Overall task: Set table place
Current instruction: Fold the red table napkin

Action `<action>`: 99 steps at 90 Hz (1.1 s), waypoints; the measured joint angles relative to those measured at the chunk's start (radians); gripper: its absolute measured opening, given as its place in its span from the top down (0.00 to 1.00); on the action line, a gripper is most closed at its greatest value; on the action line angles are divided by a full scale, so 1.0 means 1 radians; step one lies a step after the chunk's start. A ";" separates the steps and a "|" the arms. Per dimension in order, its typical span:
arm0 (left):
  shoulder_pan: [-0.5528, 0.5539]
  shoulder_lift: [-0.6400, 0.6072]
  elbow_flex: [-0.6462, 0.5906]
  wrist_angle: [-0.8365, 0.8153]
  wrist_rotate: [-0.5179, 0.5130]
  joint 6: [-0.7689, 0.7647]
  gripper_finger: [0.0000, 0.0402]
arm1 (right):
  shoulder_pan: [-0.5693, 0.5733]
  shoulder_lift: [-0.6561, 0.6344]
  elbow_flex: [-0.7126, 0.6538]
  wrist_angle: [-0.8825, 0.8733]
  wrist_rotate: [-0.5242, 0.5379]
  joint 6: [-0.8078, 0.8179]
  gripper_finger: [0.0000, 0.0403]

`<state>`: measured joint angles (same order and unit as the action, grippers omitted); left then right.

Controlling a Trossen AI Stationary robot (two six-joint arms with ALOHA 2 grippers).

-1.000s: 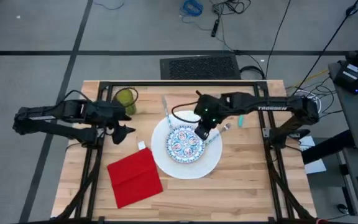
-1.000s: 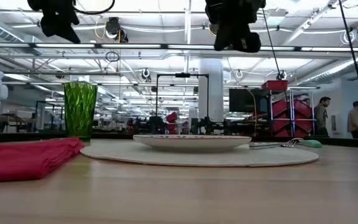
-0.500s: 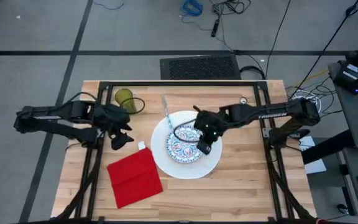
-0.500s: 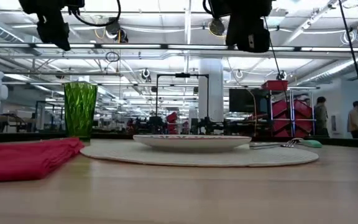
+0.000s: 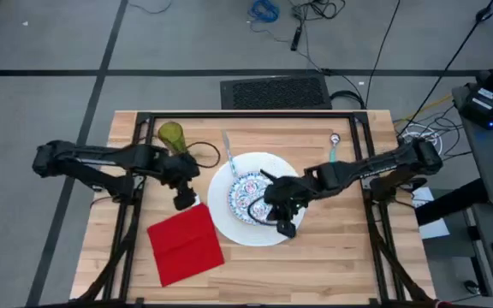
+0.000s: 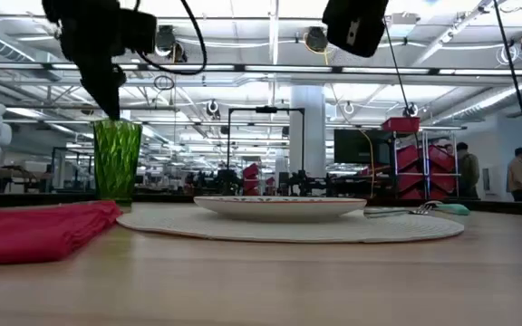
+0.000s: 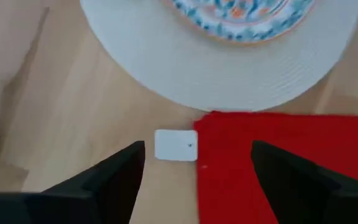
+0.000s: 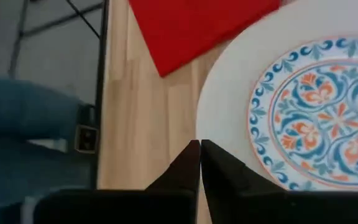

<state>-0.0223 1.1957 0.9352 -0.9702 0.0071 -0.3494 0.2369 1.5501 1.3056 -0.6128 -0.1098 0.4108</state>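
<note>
Beyond table (image 5: 332, 248), people stand; left gripper (image 5: 184, 202) overhangs napkin tag (image 7: 176, 145).

One large white placemat (image 5: 229, 210), one small patterned plate (image 5: 245, 190) — plus one red napkin (image 5: 185, 244), one green tumbler (image 5: 171, 134), one fork (image 5: 228, 149), one spoon (image 5: 334, 147).

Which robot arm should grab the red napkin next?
Probably the left. Its open claw hangs right by the napkin's corner, with nothing in it. The right claw is shut and sits over the white placemat, farther from the napkin.
</note>
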 joint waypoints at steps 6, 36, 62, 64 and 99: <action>-0.024 0.047 0.000 0.012 -0.005 0.041 0.28 | 0.009 0.000 0.000 0.001 0.008 -0.005 1.00; -0.053 0.237 0.000 0.081 0.009 0.174 0.18 | 0.007 0.000 0.000 -0.023 0.011 -0.021 1.00; -0.093 0.347 0.000 0.129 0.060 0.173 0.24 | 0.007 0.000 0.000 -0.027 0.038 -0.055 1.00; -0.095 0.351 0.000 0.137 0.053 0.173 0.25 | 0.007 0.000 0.000 -0.026 0.038 -0.057 1.00; -0.103 0.389 -0.061 0.214 0.049 0.173 0.34 | 0.007 0.000 0.000 -0.027 0.037 -0.061 1.00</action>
<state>-0.1249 1.5845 0.8744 -0.7565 0.0562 -0.1766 0.2440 1.5501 1.3056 -0.6395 -0.0727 0.3500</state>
